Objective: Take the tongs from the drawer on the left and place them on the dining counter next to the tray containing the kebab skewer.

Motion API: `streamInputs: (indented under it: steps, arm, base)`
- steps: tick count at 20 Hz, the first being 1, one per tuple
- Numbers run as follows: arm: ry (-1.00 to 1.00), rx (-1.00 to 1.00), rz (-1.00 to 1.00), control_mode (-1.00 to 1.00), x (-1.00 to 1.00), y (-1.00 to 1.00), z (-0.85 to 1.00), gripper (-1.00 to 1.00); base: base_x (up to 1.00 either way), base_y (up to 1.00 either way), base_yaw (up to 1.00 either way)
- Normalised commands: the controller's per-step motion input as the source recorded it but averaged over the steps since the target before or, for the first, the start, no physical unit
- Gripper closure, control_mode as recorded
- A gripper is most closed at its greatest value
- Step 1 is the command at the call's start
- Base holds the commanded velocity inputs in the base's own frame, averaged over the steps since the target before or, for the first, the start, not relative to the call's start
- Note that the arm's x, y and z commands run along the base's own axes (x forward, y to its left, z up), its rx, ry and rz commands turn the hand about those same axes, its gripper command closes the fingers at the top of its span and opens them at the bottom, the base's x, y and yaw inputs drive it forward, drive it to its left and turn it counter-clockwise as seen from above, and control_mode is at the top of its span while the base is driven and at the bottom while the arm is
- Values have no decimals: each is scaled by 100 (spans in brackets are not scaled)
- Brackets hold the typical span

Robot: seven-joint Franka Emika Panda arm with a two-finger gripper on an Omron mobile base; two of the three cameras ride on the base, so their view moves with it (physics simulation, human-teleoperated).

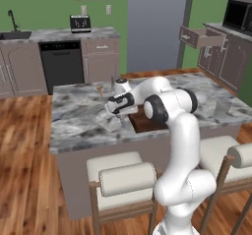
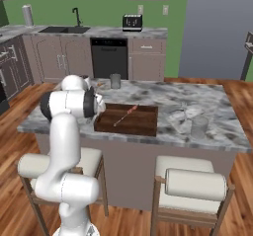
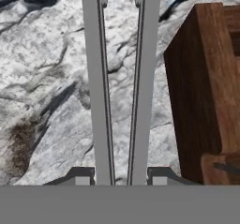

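My gripper (image 3: 121, 178) is shut on the tongs (image 3: 101, 78). Their two long grey arms run straight away from the fingertips (image 3: 82, 177), low over the dining counter (image 3: 42, 92). The dark brown wooden tray (image 3: 206, 87) lies close beside them, on the right of the hand view. In the left base view the gripper (image 1: 115, 112) hangs over the marble top (image 1: 78, 116), just left of the tray (image 1: 145, 125). The kebab skewer (image 2: 126, 115) lies inside the tray (image 2: 126, 126). The drawer (image 1: 199, 37) stands pulled open at the far right.
A clear glass (image 2: 199, 126) stands on the counter beyond the tray's other end, and a small cup (image 2: 115, 81) sits near the far edge. Cream-cushioned stools (image 1: 123, 177) (image 2: 192, 185) line the near side. Bare marble lies left of the tray.
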Motion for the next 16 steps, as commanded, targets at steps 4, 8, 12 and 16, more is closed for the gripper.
streamInputs:
  steps: [4, 8, 12, 16]
  arm:
    - [1, 0, 0, -100, 48, 11, -25, 100]
    - [0, 0, 0, -100, 16, 10, -22, 100]
    - [0, 0, 0, -100, -20, 1, -29, -100]
    - [0, 0, 0, -100, -45, 0, -8, -100]
  base:
    - [0, 0, 0]
    - [0, 0, 0]
    - [0, 0, 0]
    - [0, 0, 0]
